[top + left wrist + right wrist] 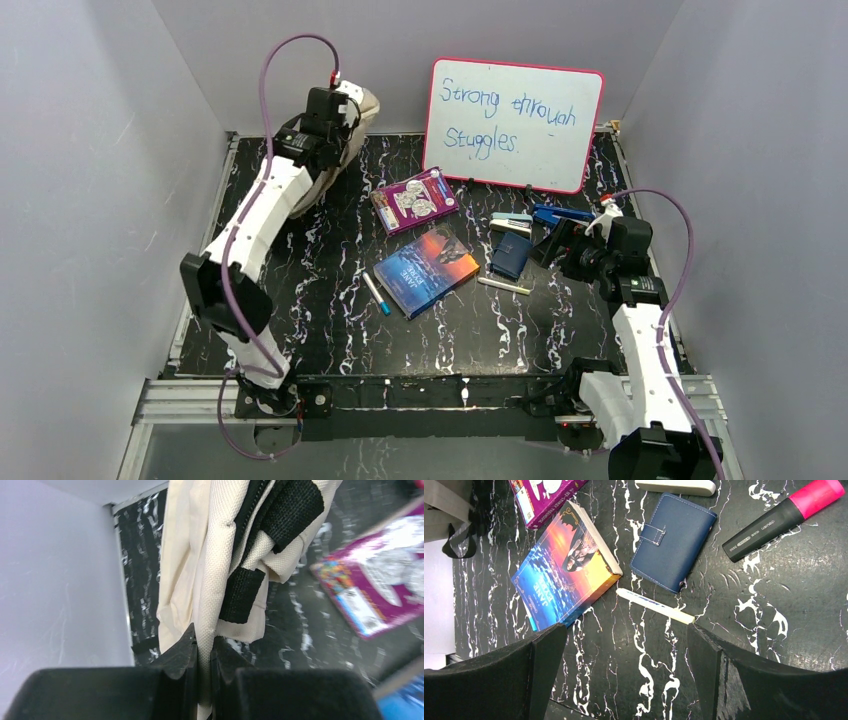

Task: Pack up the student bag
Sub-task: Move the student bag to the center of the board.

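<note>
Left fingers (186,655): clenched on a fold of cream canvas belonging to the student bag (215,555), black straps showing beside the grip. The bag was at the far left corner of the bench (330,330).

Right fingers (544,655): released, spread wide above a white pen (656,606) towards the right edge.

Around the pen: blue wallet (674,542), sunset-cover novel (566,565), pink highlighter (781,517).

Purple book (415,200): mid-bench, towards the far edge.

Whiteboard (513,122): upright along the far edge.

- The student bag (215,570) is showing coarse, matt cream canvas — with black woven webbing.
- The table (292,650), at four o'clock of it, is gleaming glossy black.
</note>
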